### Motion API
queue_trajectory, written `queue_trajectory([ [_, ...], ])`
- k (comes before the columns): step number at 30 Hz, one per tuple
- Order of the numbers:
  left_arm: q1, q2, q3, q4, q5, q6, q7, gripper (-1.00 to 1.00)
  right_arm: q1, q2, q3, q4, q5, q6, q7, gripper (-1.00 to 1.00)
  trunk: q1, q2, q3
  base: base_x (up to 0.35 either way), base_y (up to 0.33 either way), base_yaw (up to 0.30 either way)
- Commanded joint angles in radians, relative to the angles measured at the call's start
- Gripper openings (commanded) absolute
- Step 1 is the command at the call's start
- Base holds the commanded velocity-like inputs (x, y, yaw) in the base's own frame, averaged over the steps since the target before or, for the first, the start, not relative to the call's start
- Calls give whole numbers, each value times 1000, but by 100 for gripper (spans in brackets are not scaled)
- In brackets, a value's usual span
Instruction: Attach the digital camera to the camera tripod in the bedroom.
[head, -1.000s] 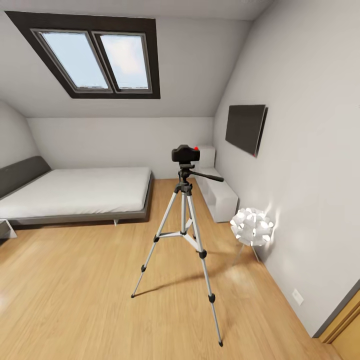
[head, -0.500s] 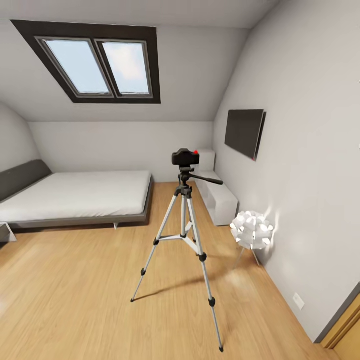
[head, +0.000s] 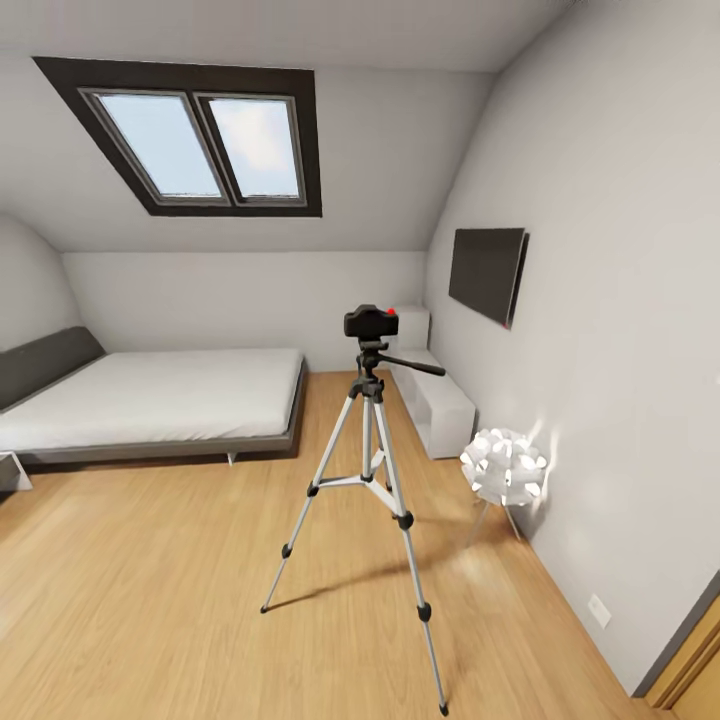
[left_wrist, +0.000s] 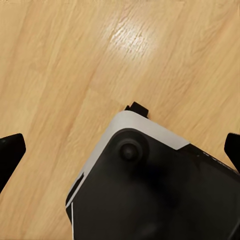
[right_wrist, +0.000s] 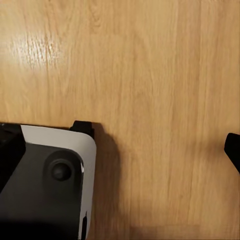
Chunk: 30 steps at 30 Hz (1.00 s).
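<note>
The digital camera (head: 371, 321) sits on top of the camera tripod (head: 368, 480), touching its black head, with the red dot at the camera's upper right edge. The tripod stands upright on the light wood floor (head: 150, 590) in the middle of the bedroom, its three silver legs spread and its long handle (head: 410, 363) pointing toward the right wall. Behind it to the left lies the low grey-and-white bed (head: 150, 400), well apart from the tripod. A white bench (head: 438, 405) runs along the right wall, below a dark wall-mounted screen (head: 487, 273). Near the tripod's right side, close to the wall, stands a white ball lamp (head: 504, 467) on thin legs. A dark-framed skylight (head: 205, 140) is set into the sloped ceiling.

In the left wrist view the left claw (left_wrist: 120, 150) points down at the floor, its two dark fingertips (left_wrist: 10, 150) far apart at the frame's edges, with nothing between them (only the robot's own black-and-white base (left_wrist: 150, 190) below). In the right wrist view the right claw (right_wrist: 120, 150) likewise hangs over bare floor beside the base, its fingertips (right_wrist: 232, 150) spread wide and holding nothing.
</note>
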Motion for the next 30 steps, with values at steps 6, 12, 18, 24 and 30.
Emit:
queue_trajectory([
  [6,0,0,-8,0,9,-1,3,100,27,3,8,2,-63,-2,2,100,0,-1,9,0,0,0],
  [12,0,1,-8,0,10,6,1,100,30,5,8,2,-74,0,2,100,0,-1,19,0,0,0],
  [18,0,3,-7,0,13,7,1,100,31,5,8,2,-74,1,2,100,0,-1,29,0,0,0],
  [24,0,4,-7,0,15,7,1,100,31,4,8,2,-76,2,2,100,0,-1,39,0,0,0],
  [30,0,3,-7,0,15,2,1,100,31,4,7,2,-76,2,2,100,0,-1,48,0,0,0],
])
